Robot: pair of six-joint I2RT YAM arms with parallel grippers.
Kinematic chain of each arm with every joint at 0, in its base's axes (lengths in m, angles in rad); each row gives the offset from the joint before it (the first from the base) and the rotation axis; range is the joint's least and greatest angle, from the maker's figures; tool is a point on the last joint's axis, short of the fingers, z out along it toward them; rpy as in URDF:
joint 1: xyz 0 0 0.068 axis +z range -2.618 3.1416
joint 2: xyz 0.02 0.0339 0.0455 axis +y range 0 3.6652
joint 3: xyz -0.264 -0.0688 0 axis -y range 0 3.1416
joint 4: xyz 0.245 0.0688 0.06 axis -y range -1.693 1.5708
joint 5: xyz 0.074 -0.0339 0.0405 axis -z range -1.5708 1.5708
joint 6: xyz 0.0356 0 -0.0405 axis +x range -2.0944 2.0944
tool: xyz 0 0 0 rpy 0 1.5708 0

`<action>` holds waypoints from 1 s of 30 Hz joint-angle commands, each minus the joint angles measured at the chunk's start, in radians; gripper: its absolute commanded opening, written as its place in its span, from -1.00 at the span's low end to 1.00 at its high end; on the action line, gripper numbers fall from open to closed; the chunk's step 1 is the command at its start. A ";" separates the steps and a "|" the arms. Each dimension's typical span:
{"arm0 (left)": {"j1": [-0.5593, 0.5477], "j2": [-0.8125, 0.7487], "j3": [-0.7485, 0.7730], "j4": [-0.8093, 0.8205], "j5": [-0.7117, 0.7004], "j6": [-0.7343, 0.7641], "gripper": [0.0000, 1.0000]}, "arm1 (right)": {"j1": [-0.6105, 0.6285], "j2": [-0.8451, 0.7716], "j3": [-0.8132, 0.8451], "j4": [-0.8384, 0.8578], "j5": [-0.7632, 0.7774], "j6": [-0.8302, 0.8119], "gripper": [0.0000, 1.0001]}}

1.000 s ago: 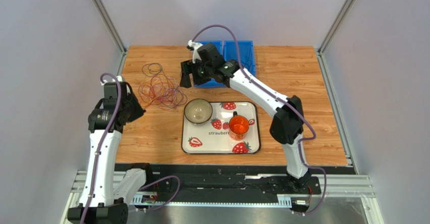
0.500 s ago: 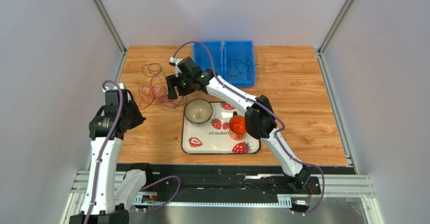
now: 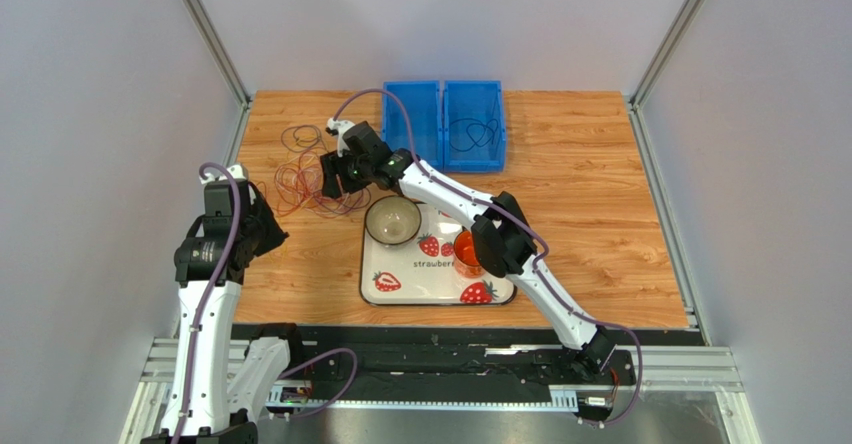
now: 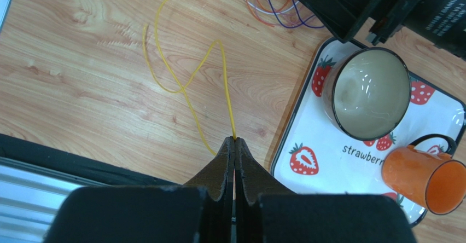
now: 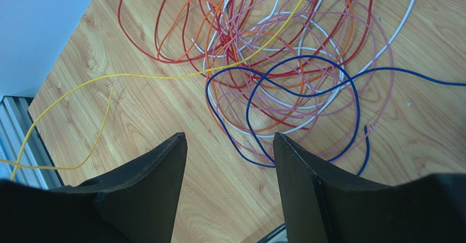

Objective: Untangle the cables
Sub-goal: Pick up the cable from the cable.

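The cables (image 3: 300, 179) lie in a loose tangle of red, orange, white, pink and blue loops (image 5: 284, 62) on the wooden table, left of the tray. A yellow cable (image 4: 221, 43) runs out of the tangle across the wood (image 5: 158, 77) into my left gripper (image 4: 234, 140), which is shut on it partway along. The left gripper (image 3: 258, 204) sits at the left side of the table, near the tangle. My right gripper (image 3: 330, 179) hovers over the near right edge of the tangle. It is open (image 5: 229, 136), with bare wood between its fingers, and a blue loop lies just past the tips.
A strawberry tray (image 3: 500, 289) holds a beige bowl (image 3: 392, 220) and an orange mug (image 3: 470, 251). Two blue bins (image 3: 445, 154) stand at the back, with a dark cable (image 3: 472, 134) in the right one. A small dark loop (image 3: 302, 137) lies behind the tangle.
My right arm has swung left from the blue bins to above the tangle, and its jaws have narrowed a little. The left gripper stays shut and has barely moved.
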 commanded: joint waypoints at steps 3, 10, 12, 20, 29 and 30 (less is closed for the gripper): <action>0.007 -0.028 -0.009 0.041 0.020 0.018 -1.00 | 0.009 0.044 0.053 0.101 0.018 0.024 0.18; 0.007 -0.025 -0.007 0.041 0.023 0.018 -1.00 | 0.017 0.079 0.061 0.121 0.016 0.035 0.10; 0.007 -0.024 -0.010 0.041 0.023 0.018 -1.00 | 0.017 0.087 0.061 0.125 0.018 0.041 0.06; 0.007 -0.024 -0.009 0.040 0.020 0.017 -1.00 | 0.017 0.105 0.068 0.135 0.022 0.047 -0.10; 0.009 -0.027 -0.009 0.041 0.018 0.015 -1.00 | 0.019 0.114 0.070 0.148 0.016 0.062 -0.31; 0.007 -0.027 -0.009 0.040 0.018 0.015 -1.00 | 0.019 0.114 0.070 0.148 0.018 0.062 -0.31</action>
